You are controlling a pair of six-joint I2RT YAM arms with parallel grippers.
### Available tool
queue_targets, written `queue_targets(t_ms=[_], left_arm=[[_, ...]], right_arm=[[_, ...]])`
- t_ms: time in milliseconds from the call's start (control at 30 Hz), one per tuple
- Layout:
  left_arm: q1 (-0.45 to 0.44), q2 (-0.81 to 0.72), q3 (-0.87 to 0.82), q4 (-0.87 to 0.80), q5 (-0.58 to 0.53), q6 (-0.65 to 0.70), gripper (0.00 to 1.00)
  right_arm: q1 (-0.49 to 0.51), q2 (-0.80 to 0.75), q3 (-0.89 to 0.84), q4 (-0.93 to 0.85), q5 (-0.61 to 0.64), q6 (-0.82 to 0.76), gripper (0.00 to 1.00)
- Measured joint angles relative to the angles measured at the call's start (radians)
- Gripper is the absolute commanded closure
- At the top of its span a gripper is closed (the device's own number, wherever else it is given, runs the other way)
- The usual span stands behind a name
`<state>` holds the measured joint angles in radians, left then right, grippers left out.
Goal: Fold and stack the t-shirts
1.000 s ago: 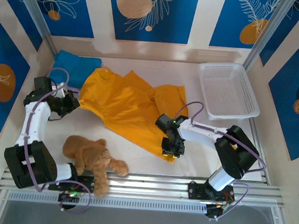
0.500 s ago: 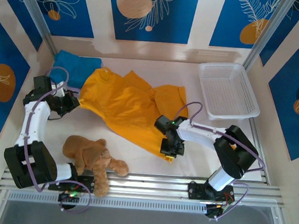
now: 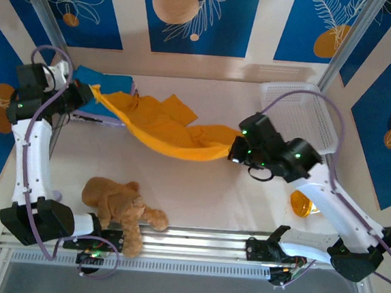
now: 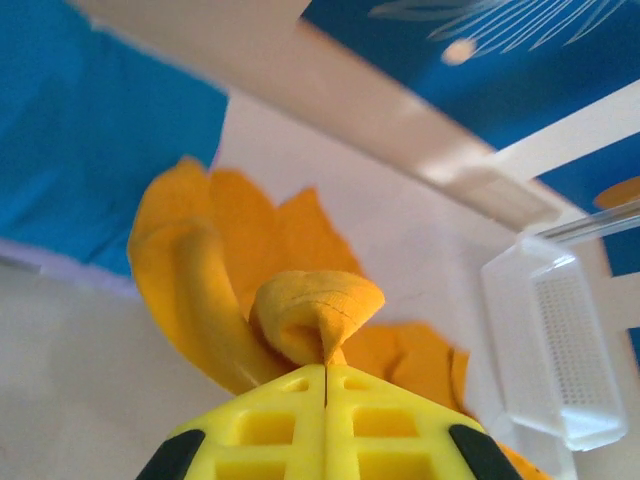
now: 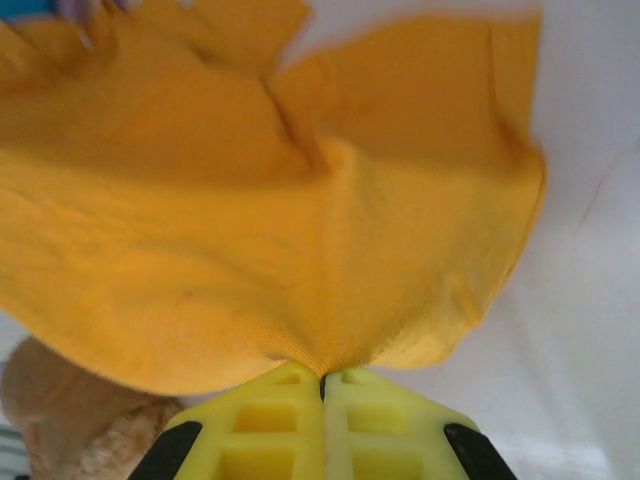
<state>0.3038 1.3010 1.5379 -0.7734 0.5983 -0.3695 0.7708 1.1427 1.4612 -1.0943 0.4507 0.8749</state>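
L gripper [image 3: 91,91] [image 4: 325,375] clamped tight on one end of orange tee [image 3: 163,126] [image 4: 190,290] [image 5: 250,230]; blue tee [image 3: 109,81] just behind it. Sagging btwn L gripper and R gripper [image 3: 233,150] [image 5: 322,380], w/ teddy [image 3: 118,205] below, nearer L. R gripper pinched closed on other end; basket [image 3: 301,118] beside it.

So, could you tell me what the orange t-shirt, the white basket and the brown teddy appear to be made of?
The orange t-shirt looks like soft matte knit fabric, probably cotton: it sags and creases as it hangs. The white basket seems rigid plastic, slightly glossy, with perforated mesh walls. The brown teddy looks like fuzzy plush, judging by its fluffy outline.
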Motion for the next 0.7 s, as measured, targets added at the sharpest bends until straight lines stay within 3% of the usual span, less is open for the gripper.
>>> queue_targets(t_ms=[133, 267, 467, 700], left_arm=[[-0.012, 0.029, 0.15, 0.03, 0.03, -0.007, 1.0], [-0.027, 0.029, 0.169, 0.095, 0.077, -0.035, 1.0], [-0.092, 0.032, 0.192, 0.212, 0.121, -0.093, 1.0], [-0.162, 0.042, 0.34, 0.227, 0.135, -0.086, 1.0]], right_arm=[[0.0, 0.0, 0.195, -0.03, 0.073, -0.069, 1.0], [0.016, -0.002, 0.319, -0.036, 0.128, -0.127, 1.0], [0.056, -0.002, 0.421, -0.042, 0.185, -0.188, 1.0], [0.159, -0.008, 0.499, -0.023, 0.276, -0.265, 1.0]])
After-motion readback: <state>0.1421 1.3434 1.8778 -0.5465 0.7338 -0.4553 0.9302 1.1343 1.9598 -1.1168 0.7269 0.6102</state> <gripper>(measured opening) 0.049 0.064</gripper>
